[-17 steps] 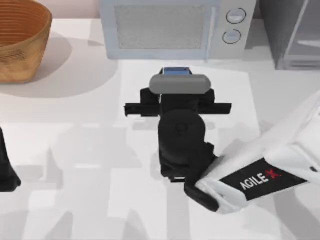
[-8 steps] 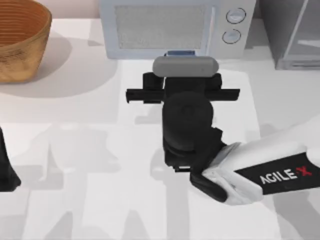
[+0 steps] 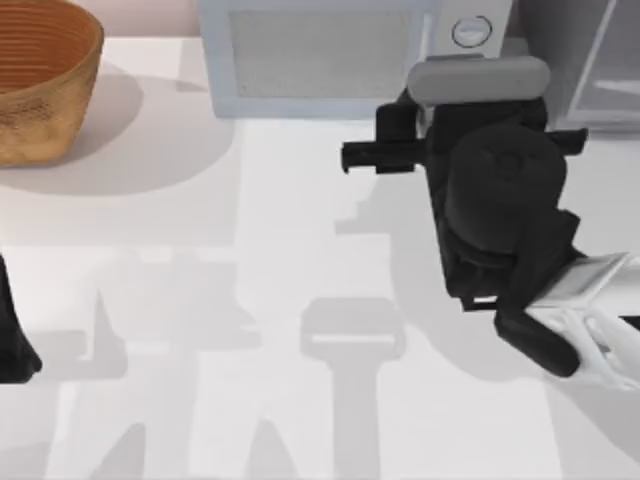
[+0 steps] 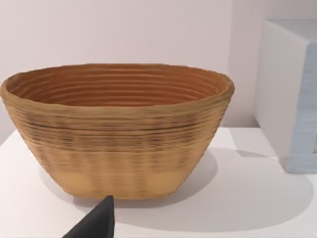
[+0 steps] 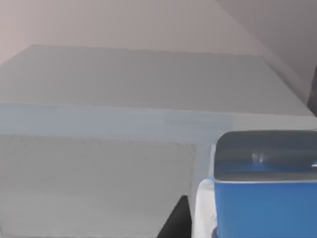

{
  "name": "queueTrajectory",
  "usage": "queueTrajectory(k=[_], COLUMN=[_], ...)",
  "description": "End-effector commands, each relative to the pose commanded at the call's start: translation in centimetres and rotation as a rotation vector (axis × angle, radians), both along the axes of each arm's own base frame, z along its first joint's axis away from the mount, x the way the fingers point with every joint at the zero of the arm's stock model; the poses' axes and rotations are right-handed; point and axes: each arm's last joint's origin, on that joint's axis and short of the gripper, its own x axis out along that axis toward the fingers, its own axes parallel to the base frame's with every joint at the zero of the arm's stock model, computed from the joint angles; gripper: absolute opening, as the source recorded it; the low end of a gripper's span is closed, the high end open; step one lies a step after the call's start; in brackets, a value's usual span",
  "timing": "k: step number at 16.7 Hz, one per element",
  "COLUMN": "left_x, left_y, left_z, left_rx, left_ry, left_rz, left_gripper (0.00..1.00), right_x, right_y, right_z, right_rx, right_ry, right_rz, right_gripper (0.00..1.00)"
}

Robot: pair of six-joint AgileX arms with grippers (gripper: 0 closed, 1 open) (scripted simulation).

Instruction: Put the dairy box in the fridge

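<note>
The dairy box (image 5: 265,193) fills the lower corner of the right wrist view, with its blue top close to the camera and my right gripper shut on it. In the top view the box is hidden under my right gripper (image 3: 470,130), which hangs above the table in front of the microwave's knob side, just left of the fridge (image 3: 590,70). The fridge is a dark grey cabinet with a pale framed front at the back right corner. My left arm (image 3: 15,340) is parked at the left edge.
A light grey microwave (image 3: 320,60) stands at the back centre, seen close in the right wrist view as microwave (image 5: 99,148). A woven basket (image 3: 40,80) sits at the back left, and the left wrist view faces the basket (image 4: 119,129).
My right gripper has risen and swung to the right with the dairy box, from the table's middle to the microwave's right end near the fridge. The left arm has not moved.
</note>
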Motion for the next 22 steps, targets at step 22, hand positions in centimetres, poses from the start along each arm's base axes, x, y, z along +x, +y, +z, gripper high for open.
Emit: queueTrajectory(k=[22], left_x=[0.0], left_y=[0.0], left_z=[0.0], left_rx=[0.0], left_ry=[0.0], left_rz=[0.0], left_gripper=[1.0], right_x=[-15.8], right_y=[-23.1], right_z=[-4.1], right_rx=[0.04], right_ry=[-0.025], right_rz=[-0.022], right_gripper=[0.0])
